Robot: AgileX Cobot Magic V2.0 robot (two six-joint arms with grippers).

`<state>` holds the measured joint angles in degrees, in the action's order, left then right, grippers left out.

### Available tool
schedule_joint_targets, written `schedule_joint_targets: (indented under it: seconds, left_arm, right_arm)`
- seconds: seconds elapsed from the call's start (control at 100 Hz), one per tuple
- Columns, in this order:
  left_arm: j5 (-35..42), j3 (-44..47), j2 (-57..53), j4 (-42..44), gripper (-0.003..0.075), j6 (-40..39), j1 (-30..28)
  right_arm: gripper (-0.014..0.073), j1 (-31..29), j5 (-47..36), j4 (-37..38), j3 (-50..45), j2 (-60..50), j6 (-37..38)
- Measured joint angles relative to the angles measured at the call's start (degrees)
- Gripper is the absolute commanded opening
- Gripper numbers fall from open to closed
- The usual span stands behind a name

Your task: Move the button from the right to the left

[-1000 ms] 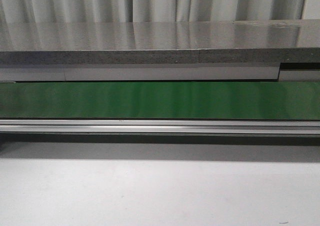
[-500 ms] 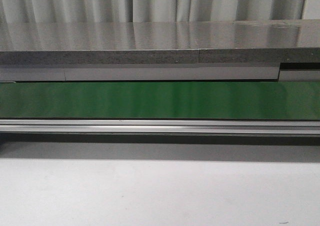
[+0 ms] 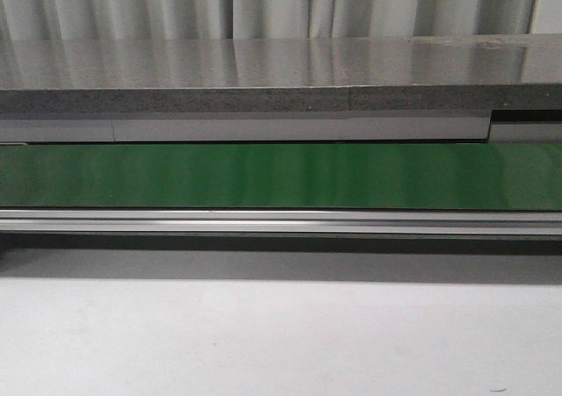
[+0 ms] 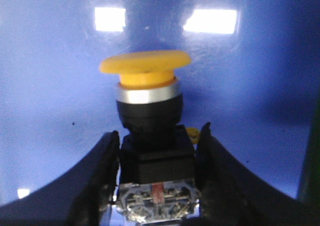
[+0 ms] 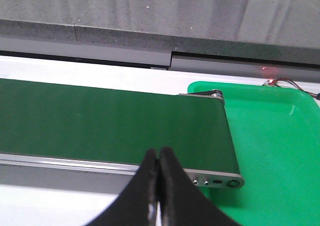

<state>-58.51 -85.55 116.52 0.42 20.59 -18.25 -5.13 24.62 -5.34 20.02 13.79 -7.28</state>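
Observation:
In the left wrist view the button (image 4: 147,93) has a round yellow cap, a silver ring and a black blocky body. My left gripper (image 4: 157,136) is shut on the button's black body, its two dark fingers pressed on either side, over a blue surface (image 4: 50,85). In the right wrist view my right gripper (image 5: 158,156) is shut and empty, its tips together above the near rail of the green conveyor belt (image 5: 100,121). Neither gripper nor the button shows in the front view.
The green belt (image 3: 281,175) runs across the front view between a grey stone ledge (image 3: 263,71) and a metal rail (image 3: 281,222). A green tray (image 5: 280,136) lies past the belt's end roller (image 5: 215,94). White tabletop (image 3: 281,334) lies in front.

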Motion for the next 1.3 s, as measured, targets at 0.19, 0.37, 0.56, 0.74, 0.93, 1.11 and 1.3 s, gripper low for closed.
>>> schedule_joint_targets:
  seconds: [0.19, 0.37, 0.56, 0.74, 0.93, 1.11, 1.3]
  left_arm:
    - [0.1, 0.0, 0.2, 0.0, 0.0324, 0.1, 0.0]
    - [0.1, 0.0, 0.2, 0.0, 0.0449, 0.2, 0.0]
    - [0.1, 0.0, 0.2, 0.0, 0.0447, 0.2, 0.0]
    - [0.1, 0.0, 0.1, 0.0, 0.0435, 0.2, 0.0]
    - [1.0, -0.5, -4.3, 0.0, 0.0229, -0.6, 0.0]
    - [1.4, -1.6, -9.7, -2.7, -0.0020, -2.3, 0.0]
    - [1.6, -1.8, -14.0, -7.8, -0.0020, -2.4, 1.1]
  right_arm:
    - [-0.0067, 0.0, 0.0, 0.0, 0.0, 0.0, 0.0]
    - [-0.0067, 0.0, 0.0, 0.0, 0.0, 0.0, 0.0]
    - [-0.0067, 0.0, 0.0, 0.0, 0.0, 0.0, 0.0]
    - [-0.0067, 0.0, 0.0, 0.0, 0.0, 0.0, 0.0]
    - [-0.0067, 0.0, 0.0, 0.0, 0.0, 0.0, 0.0]
    - [-0.0067, 0.0, 0.0, 0.0, 0.0, 0.0, 0.0]
    - [-0.0067, 0.0, 0.0, 0.0, 0.0, 0.0, 0.0]
